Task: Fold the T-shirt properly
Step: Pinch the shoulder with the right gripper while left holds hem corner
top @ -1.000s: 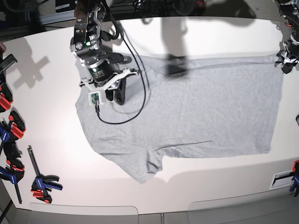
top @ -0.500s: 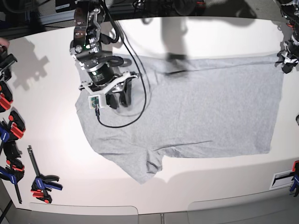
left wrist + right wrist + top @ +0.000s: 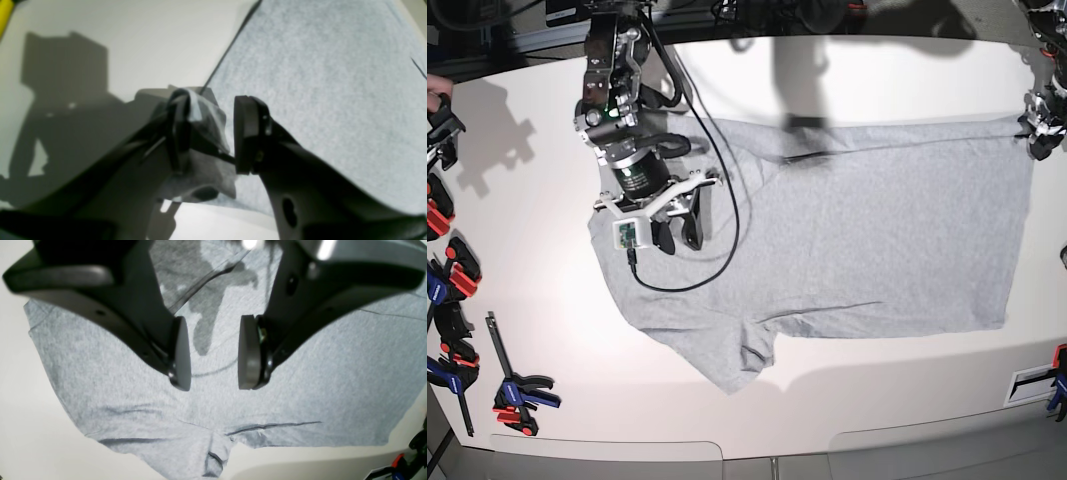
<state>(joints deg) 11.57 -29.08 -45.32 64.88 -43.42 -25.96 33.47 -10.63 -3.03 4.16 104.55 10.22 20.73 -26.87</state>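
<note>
T-shirt spread flat, a hand at each end

The T-shirt [image 3: 847, 230] lies spread on the white counter [image 3: 547, 390], its long axis running left to right in the base view, one sleeve poking toward the near edge. The right hand [image 3: 213, 353] hangs well above the cloth at the shoulder end, jaws spread and pinching nothing, the fabric directly beneath them. The left hand [image 3: 208, 140] sits at the far hem corner, jaws parted, with a tuft of that corner standing between them against one pad; whether it is truly gripped I cannot tell. Each end has its own arm nearest. Clamps [image 3: 517, 392] lie off to the side.
</note>
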